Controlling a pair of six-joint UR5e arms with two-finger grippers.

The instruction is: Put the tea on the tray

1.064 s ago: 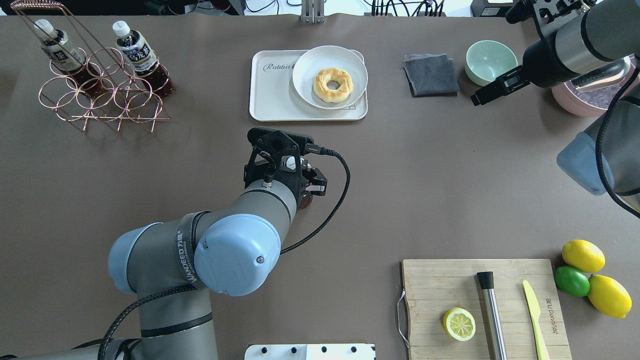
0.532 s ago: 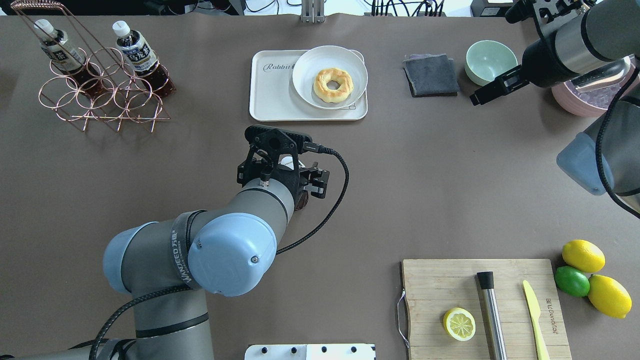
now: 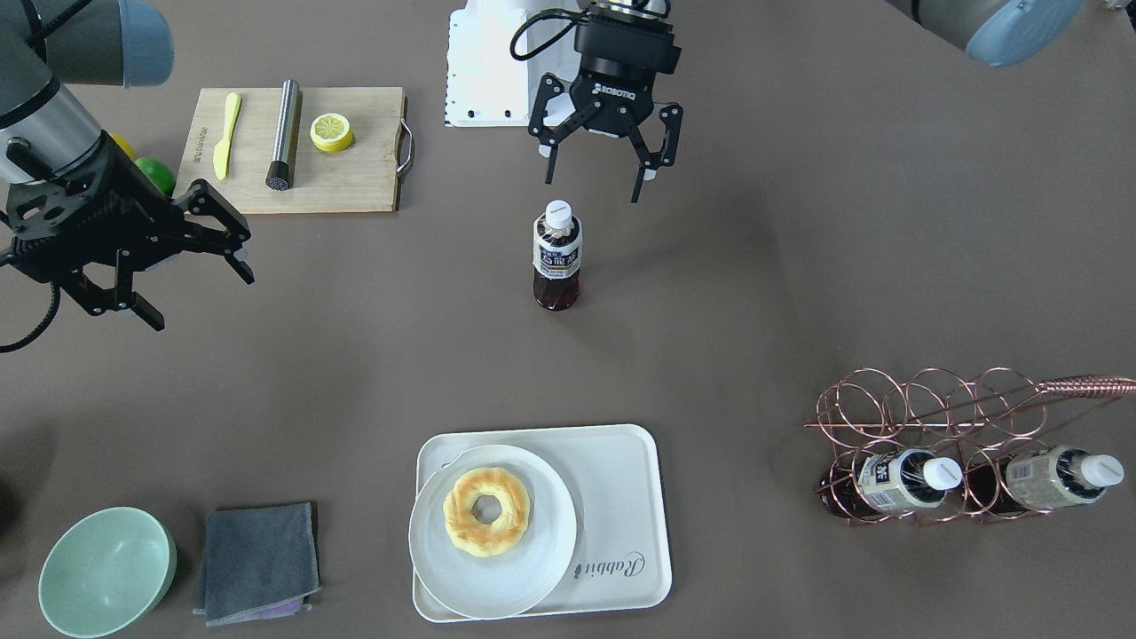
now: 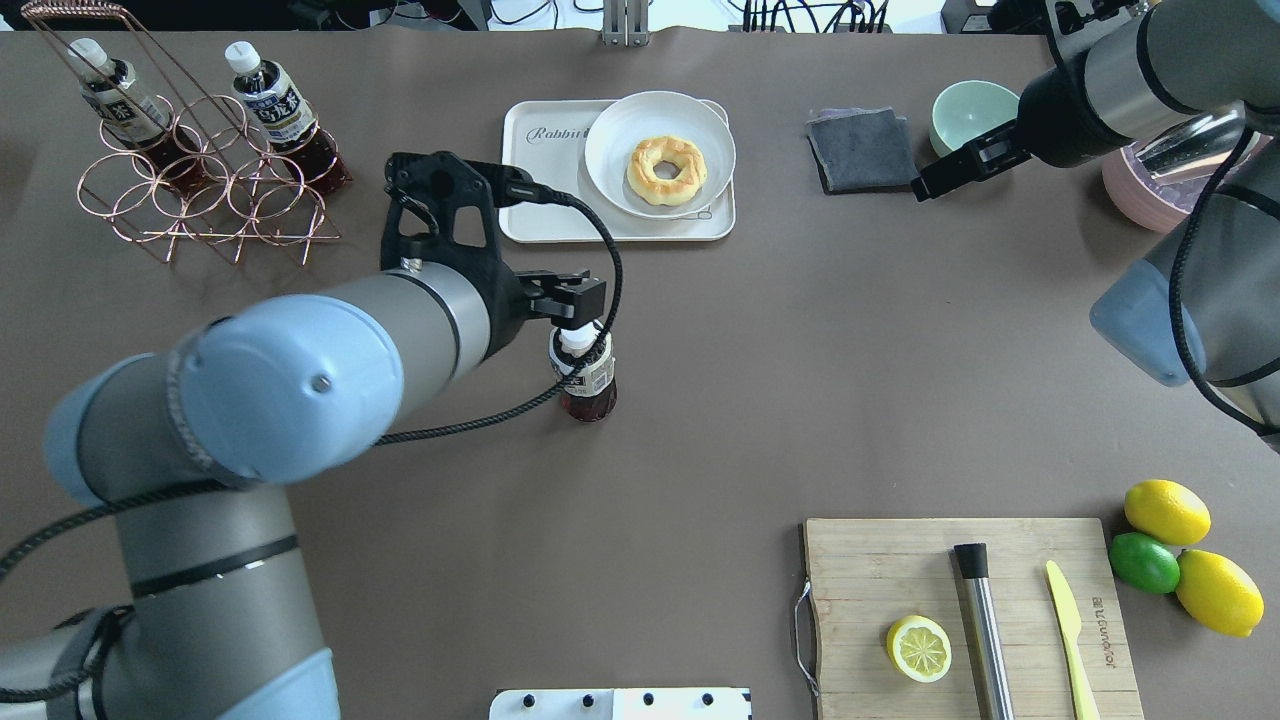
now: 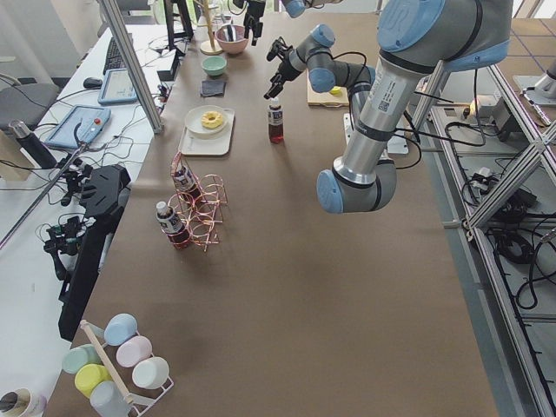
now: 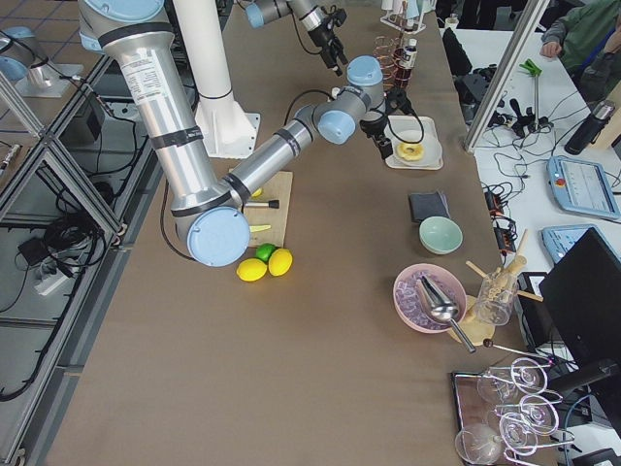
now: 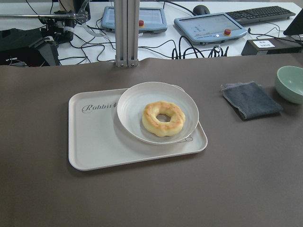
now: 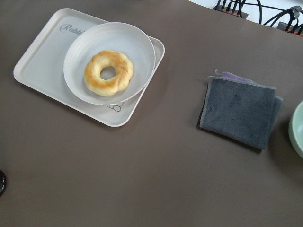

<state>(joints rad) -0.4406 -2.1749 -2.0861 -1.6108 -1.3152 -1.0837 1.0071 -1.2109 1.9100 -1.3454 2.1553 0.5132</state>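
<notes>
The tea bottle (image 3: 556, 257) stands upright on the bare table, on the robot's side of the tray; it also shows in the overhead view (image 4: 586, 378). My left gripper (image 3: 593, 182) is open and empty, raised above and just behind the bottle's cap, not touching it. The cream tray (image 4: 545, 195) with "Rabbit" script lies further out, and the left wrist view shows its bare left part (image 7: 94, 137). My right gripper (image 3: 197, 297) is open and empty, hovering near the grey cloth. Two more tea bottles (image 4: 272, 100) lie in the copper rack (image 4: 200, 190).
A white plate (image 4: 610, 150) with a doughnut (image 4: 665, 170) covers the tray's right part. A grey cloth (image 4: 862, 148) and green bowl (image 4: 975, 110) lie to the tray's right. A cutting board (image 4: 900, 570) with lemon half, knife and metal rod is at the near right.
My left gripper has opened, let go of the tea bottle and lifted away; the bottle now stands free on the table. My right gripper has moved a little toward the cloth.
</notes>
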